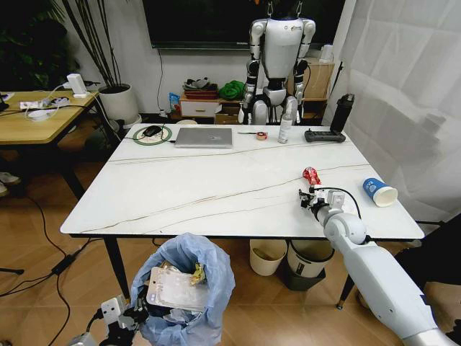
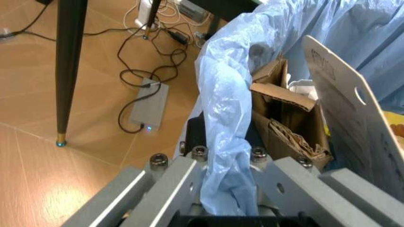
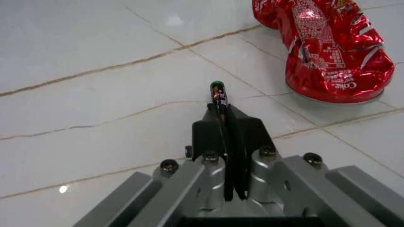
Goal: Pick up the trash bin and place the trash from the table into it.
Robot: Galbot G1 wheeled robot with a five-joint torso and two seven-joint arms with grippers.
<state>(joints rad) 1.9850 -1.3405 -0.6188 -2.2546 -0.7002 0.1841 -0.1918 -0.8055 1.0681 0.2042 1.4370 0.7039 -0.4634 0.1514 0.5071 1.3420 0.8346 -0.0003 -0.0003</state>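
Nearest, below the table's [image 1: 216,216] near edge, the left gripper [image 2: 227,198] clamps the bag-lined trash bin [image 1: 189,285] (cardboard inside). Farther right, the right gripper [image 3: 222,111] pinches a small dark object [image 3: 218,90]; beyond lie a red can [image 3: 322,47] and paper cup [image 1: 379,192].

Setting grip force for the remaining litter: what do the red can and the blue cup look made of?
Red can: thin metal by its look, glossy, crushed and creased, mirror glints. Blue-and-white cup: probably paper, matte, on its side on the table; plastic can't be ruled out.
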